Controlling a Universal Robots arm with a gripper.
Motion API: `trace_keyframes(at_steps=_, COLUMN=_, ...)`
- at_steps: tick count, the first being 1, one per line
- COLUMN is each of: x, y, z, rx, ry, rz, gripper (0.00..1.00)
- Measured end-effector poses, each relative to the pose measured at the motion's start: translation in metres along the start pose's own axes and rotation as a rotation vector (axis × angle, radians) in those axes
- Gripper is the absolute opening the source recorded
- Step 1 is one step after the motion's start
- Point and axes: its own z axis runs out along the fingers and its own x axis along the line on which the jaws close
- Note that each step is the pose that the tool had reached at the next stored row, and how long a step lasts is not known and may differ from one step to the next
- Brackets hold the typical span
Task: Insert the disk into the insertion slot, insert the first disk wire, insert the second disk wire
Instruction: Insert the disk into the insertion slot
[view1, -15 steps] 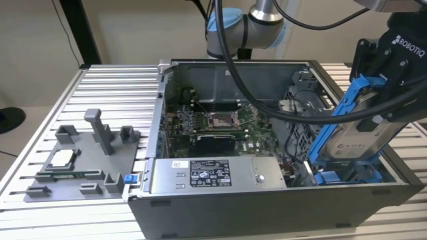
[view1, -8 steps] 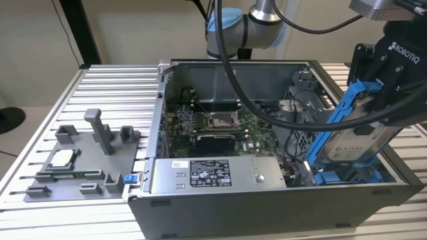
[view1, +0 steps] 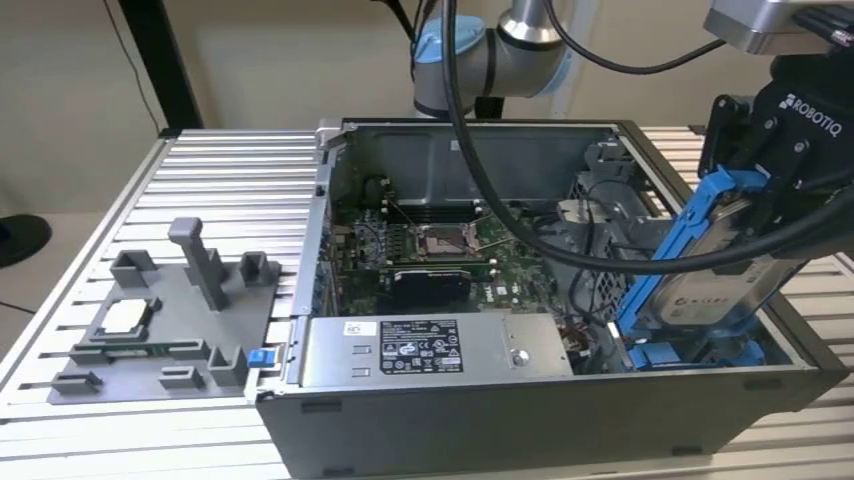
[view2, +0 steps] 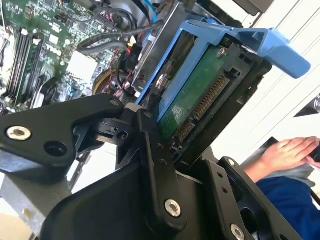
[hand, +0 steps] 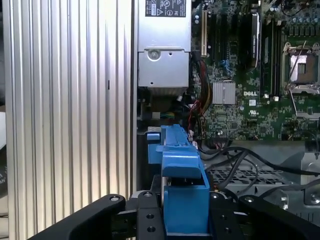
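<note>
Gripper (view1: 763, 205) holds disk (view1: 727, 290) tilted above insertion slot (view1: 707, 353)

Behind the computer case (view1: 534, 420), the arm (view1: 461, 45) is silver-grey, with a rounded joint capped in light blue. Thick black cables (view1: 458, 120) run from it over the case. Above the case's end on the exterior view's right, the gripper (view1: 763, 200) is matte black with white lettering, under a grey metal flange (view1: 767, 20). In both wrist views its links (view2: 155, 165) (hand: 100, 220) are flat black bars pinned with silver hex screws (view2: 172, 207).
</note>
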Motion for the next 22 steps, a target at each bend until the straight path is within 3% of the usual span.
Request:
trace_keyframes(at_steps=6, x=-0.0005, y=-0.0024, z=0.0038, rx=0.0058, ry=-0.0001, rz=0.0, gripper=0.0)
trace_keyframes(at_steps=19, x=-0.0005, y=-0.0025, z=0.0076, rx=0.0059, ry=-0.0005, rz=0.0, gripper=0.0)
trace_keyframes(at_steps=22, x=-0.0005, y=-0.0026, z=0.008, rx=0.0061, ry=-0.0043, rz=0.0, gripper=0.0)
